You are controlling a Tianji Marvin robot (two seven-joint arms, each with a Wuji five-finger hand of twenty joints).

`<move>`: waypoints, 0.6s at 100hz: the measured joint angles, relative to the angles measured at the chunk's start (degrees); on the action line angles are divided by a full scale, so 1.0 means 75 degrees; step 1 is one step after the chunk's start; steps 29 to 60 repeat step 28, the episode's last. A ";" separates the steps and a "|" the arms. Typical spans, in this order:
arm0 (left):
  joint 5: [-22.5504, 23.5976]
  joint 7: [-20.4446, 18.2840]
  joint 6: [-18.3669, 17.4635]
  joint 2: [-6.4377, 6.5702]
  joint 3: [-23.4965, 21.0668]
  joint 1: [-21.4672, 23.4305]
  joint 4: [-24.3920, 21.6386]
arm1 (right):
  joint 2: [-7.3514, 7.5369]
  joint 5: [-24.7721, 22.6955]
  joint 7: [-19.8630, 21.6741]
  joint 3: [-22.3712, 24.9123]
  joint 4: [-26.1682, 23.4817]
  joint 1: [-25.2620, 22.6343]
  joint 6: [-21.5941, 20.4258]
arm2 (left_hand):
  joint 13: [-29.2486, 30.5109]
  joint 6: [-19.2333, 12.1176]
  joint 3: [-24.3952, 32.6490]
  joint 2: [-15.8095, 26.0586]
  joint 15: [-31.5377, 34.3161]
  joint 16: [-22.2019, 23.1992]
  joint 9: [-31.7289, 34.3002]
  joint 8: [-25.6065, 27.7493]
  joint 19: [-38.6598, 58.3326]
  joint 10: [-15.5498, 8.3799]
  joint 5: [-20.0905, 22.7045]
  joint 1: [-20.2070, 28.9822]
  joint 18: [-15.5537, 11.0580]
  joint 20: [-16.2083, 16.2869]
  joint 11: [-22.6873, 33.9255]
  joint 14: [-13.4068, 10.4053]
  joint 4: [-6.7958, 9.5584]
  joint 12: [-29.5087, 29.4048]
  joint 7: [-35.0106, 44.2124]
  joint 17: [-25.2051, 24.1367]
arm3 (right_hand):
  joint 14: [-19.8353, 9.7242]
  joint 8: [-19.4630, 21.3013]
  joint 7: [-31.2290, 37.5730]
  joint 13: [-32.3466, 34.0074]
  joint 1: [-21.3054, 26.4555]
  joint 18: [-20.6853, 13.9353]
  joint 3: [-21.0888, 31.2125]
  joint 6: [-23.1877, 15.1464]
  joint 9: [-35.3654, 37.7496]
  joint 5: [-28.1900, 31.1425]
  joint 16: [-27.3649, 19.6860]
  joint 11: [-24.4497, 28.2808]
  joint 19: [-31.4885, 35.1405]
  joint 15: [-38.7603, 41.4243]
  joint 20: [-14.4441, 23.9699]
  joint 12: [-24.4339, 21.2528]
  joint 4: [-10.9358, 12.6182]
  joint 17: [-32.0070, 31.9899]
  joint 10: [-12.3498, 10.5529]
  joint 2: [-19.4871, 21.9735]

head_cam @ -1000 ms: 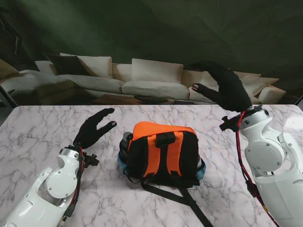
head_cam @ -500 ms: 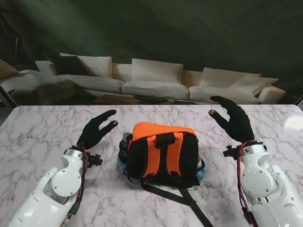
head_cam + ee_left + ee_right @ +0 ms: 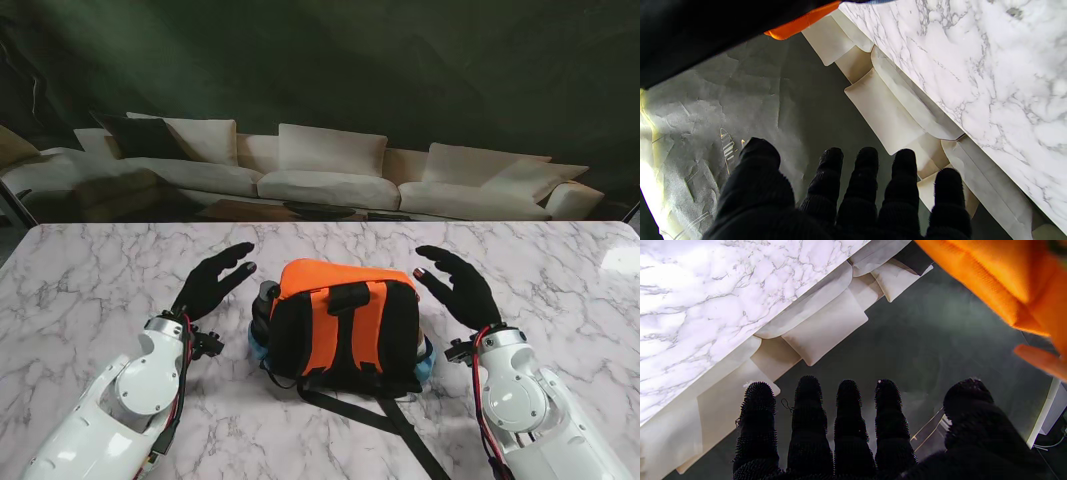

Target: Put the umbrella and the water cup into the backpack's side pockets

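Backpack [image 3: 345, 325] is lying on the marble tabletop [image 3: 90, 270], a dark cup [image 3: 263, 300] sitting in its left side pocket. Left hand [image 3: 212, 283] and right hand [image 3: 455, 288] are hovering beside it, fingers spread wide, holding nothing. I cannot make out the umbrella.

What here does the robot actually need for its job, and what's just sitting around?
Part of the job:
orange and black fabric backpack
dark cylindrical item in its left side pocket
black-gloved left hand
black-gloved right hand

Just there:
white marble table
cream cushioned sofa
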 measured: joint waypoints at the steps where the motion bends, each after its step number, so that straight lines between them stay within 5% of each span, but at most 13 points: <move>1: 0.0005 -0.0003 0.0000 0.0000 -0.0003 0.0002 -0.0001 | 0.0000 -0.0003 0.0001 -0.0002 0.0000 0.0003 -0.0001 | 0.0000 0.0000 0.0000 0.0000 0.0000 0.0004 0.0000 0.0000 0.0001 0.0000 0.0000 0.0000 0.0000 0.0000 0.0000 -0.0001 0.0000 0.0000 0.0000 0.0000 | 0.0000 0.0000 0.0000 0.0000 0.0000 0.0000 0.0000 0.0000 0.0000 0.0000 0.0000 0.0000 -0.0001 0.0000 0.0001 0.0000 0.0000 0.0000 0.0000 0.0000; 60: 0.0069 -0.0050 0.0058 0.0005 -0.0026 -0.0025 0.0024 | 0.0000 0.0003 0.0018 -0.0111 0.0161 0.0243 0.0014 | 0.0000 0.0051 0.0001 0.0037 0.0002 0.0045 0.0001 0.0000 0.0092 0.0000 0.0000 0.0002 0.0000 0.0000 0.0075 -0.0001 0.0000 0.0002 0.0000 -0.0038 | -0.0007 -0.0002 0.0000 -0.0001 0.0000 -0.0011 0.0000 0.0000 -0.0001 0.0000 0.0000 -0.0001 -0.0034 0.0000 0.0075 0.0000 0.0000 0.0000 -0.0005 0.0000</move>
